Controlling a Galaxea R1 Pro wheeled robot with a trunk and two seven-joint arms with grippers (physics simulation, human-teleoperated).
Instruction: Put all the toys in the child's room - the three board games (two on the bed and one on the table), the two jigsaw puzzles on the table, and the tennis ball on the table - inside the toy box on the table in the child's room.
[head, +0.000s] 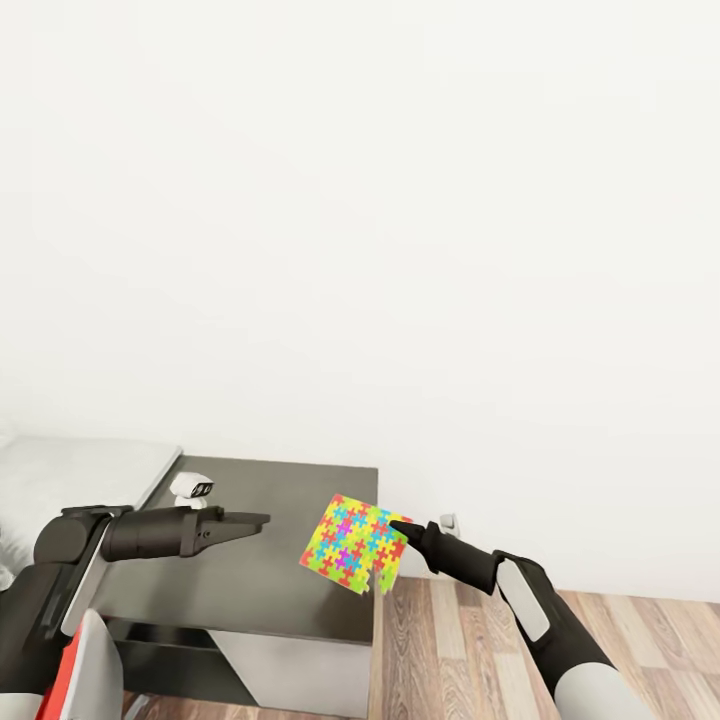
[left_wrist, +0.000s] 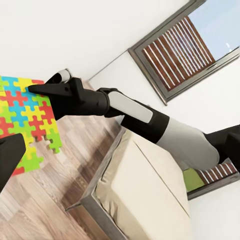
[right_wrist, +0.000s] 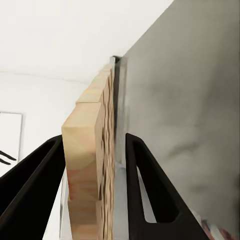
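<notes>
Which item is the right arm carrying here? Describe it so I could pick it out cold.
Start at the dark-topped cabinet against the white wall. Off its front right corner, the right gripper holds a flat square jigsaw puzzle. Its multicoloured puzzle-piece mosaic is the only bright pattern nearby.

The jigsaw puzzle (head: 352, 557) is a small, flat, square wooden board with an interlocking mosaic of yellow, green, pink, red and blue pieces. It is held clear of any surface, tilted, its printed face toward the head camera. It sits in front of the near right corner of the dark-grey-topped cabinet (head: 270, 560), overlapping that corner. The right gripper (head: 398, 528) clamps its right edge. In the right wrist view, the board's edge (right_wrist: 90, 170) appears tan, seated between both fingers.
</notes>
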